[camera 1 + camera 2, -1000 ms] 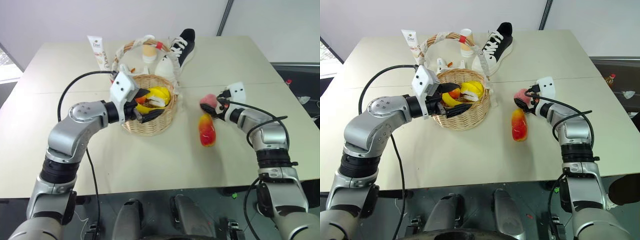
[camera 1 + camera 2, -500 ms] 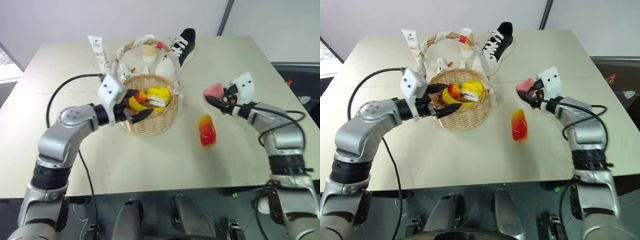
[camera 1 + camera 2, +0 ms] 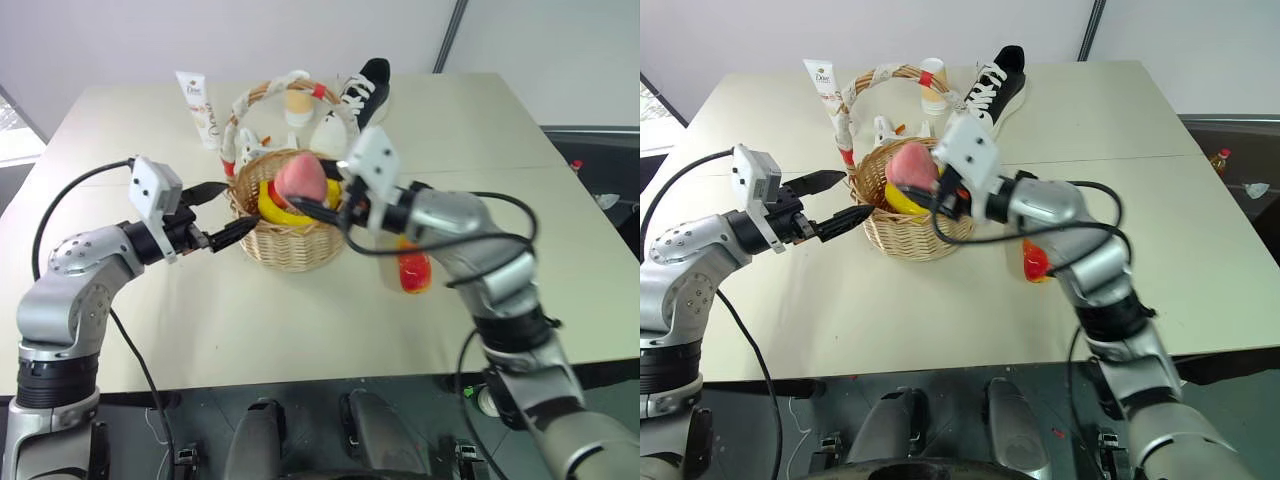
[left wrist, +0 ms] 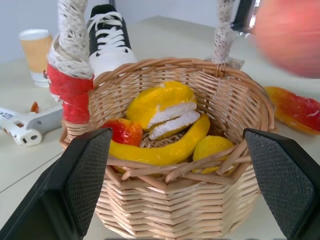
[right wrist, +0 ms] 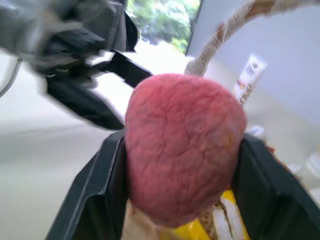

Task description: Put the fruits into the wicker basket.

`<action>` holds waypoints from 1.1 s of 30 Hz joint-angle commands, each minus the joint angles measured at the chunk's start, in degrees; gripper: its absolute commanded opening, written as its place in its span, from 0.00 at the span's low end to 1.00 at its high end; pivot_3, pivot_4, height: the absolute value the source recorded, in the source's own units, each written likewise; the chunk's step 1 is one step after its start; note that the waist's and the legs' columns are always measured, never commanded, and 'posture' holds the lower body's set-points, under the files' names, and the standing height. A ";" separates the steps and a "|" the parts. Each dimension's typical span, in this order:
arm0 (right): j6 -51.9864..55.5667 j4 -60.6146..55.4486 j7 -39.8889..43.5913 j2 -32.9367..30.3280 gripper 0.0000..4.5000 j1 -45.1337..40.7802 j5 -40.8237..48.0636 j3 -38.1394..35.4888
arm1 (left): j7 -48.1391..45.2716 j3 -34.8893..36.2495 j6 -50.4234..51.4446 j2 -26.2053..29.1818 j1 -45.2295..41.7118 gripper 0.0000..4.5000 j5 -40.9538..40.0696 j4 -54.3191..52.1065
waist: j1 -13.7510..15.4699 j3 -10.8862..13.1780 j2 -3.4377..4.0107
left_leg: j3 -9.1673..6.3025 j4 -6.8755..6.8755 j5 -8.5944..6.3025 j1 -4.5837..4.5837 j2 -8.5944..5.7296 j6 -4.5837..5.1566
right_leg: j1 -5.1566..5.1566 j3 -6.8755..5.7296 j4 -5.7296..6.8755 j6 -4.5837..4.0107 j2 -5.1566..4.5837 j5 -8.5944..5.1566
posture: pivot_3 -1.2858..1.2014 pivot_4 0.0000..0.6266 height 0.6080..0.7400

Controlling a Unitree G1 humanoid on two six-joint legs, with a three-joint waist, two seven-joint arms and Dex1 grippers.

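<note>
My right gripper (image 3: 318,196) clamps peach (image 3: 301,178) above basket (image 3: 300,248), ready for drop. Left gripper (image 3: 222,212) wide, beside basket, clearing way. Mango (image 3: 413,272) waits right of basket.

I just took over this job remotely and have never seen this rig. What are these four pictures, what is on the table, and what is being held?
This is a two-armed humanoid robot. The two wide pictures come from cameras in its head, looking down over its arms; the two close-ups come from cameras on its wrists.

On the table stands a wicker basket already holding a banana and other toy fruit. A mango lies beside it. Behind are a shoe, a paper cup and a tube.

The right claw holds a pink peach over the basket. The left claw is open and empty, beside the basket.
</note>
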 commanded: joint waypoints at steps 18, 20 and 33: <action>20.80 -17.96 1.43 -13.87 0.98 14.75 14.11 -23.68 | 2.11 -2.73 1.37 -1.11 -1.09 1.00 -6.05 -9.04 | 1.22 0.00 0.00 | -0.40 0.15 -0.01 -0.60 -0.06 0.01 | -0.28 -0.25 -0.10 0.02 -0.19 0.01 | 0.52 0.24 1.00; 30.71 -19.31 -3.74 -12.00 0.98 17.31 16.64 -30.27 | 1.00 -4.70 0.90 -2.04 -3.02 1.00 -6.28 -7.83 | 1.24 -0.01 0.00 | -0.31 0.15 0.00 -0.51 -0.10 0.01 | -0.27 -0.19 -0.04 0.02 -0.09 0.01 | 0.52 0.24 1.00; 56.07 -16.78 -17.16 -2.38 0.98 20.30 14.04 -37.01 | -1.97 -10.17 -0.82 -5.44 -7.88 1.00 -4.83 -3.42 | 1.05 -0.03 0.07 | -0.20 0.08 0.00 -0.45 -0.08 0.02 | -0.26 -0.18 -0.03 -0.01 0.09 0.00 | 0.52 0.24 1.00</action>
